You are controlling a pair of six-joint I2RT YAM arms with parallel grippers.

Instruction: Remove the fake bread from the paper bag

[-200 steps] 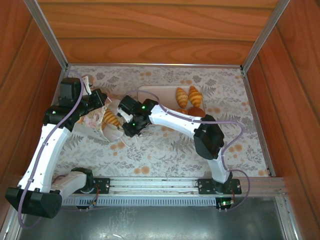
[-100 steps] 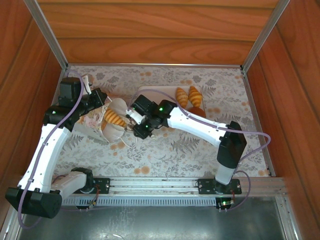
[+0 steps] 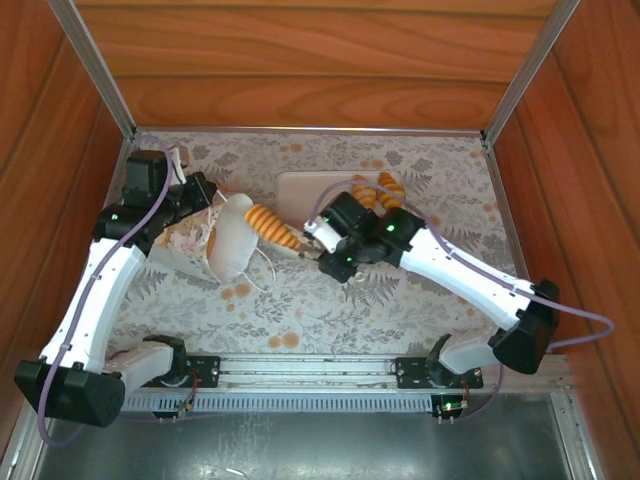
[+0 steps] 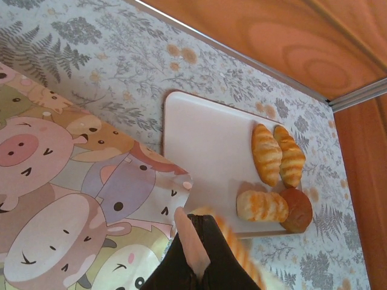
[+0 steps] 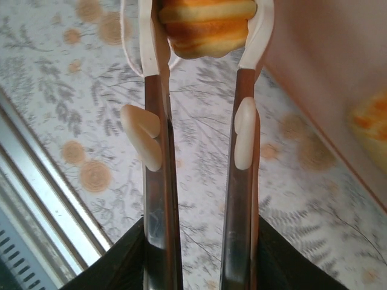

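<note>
1. Top view — right gripper (image 3: 303, 243) clamped on one end of a golden croissant (image 3: 272, 224), most of it clear of the mouth of the paper bag (image 3: 195, 240), which lies on its side on the bench (image 3: 330, 320). Left gripper (image 3: 203, 207) pinched together on the bag's upper edge. Best to draw the croissant straight out along the bag's axis toward the tray (image 3: 300, 185), low and level, with the bag held pinned.
2. Left wrist view: left gripper (image 4: 195, 241) closed flat, apparently on the rim of the paper bag (image 4: 72, 181). On the tray (image 4: 205, 145): a pair of croissants (image 4: 266, 154), a striped roll (image 4: 261, 205) and a dark bun (image 4: 297, 209). Aim for the bare half, well apart from these.
3. Right wrist view: right gripper (image 5: 205, 24) squeezing the croissant (image 5: 207, 33) on both flanks, held at the tips of the fingers (image 5: 151, 48). White cord handle (image 5: 124, 42) just beside one finger — worth watching for a snag.
4. No brand or legible writing anywhere; only cartoon pigs and other animals printed on the bag.
</note>
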